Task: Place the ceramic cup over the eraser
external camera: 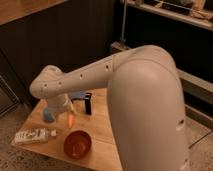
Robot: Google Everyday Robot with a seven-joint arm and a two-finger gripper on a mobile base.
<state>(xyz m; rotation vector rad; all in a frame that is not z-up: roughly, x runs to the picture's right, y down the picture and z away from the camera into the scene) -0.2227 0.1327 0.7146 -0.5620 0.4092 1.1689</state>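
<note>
**Arm** (125, 85): the white arm fills the right half of the view and reaches left and down over the desk. It is bent so that its wrist comes down from above among the objects, a posture suited to a top grasp.

**Desk** (102, 132): a light wooden top against a dark wall, carrying all the items in a loose cluster at its left end, within the arm's reach.

**Bowl** (77, 143): red-brown and upright, at the near edge, apart from the working area.

**Bottle** (32, 135): a pale bottle lying on its side at the near-left corner.

**Tool** (63, 107): hangs low over the desk below the wrist, pointing down. Its jaws stand wide and nothing is seen held in them, which is judged to be readiness for a grasp.

**Dark block** (88, 103): stands upright just right of the tool, with a blue patch beside it. It is perhaps the eraser, but this cannot be told.

**Cup** (47, 116): small, light blue and rounded, resting on the desk just left of the tool and partly hidden by it. Whether they touch cannot be told. The pick-up is judged not yet made.

**Orange piece** (70, 120): small and tapered, on the desk just below the tool, between the cup and the bowl.
</note>
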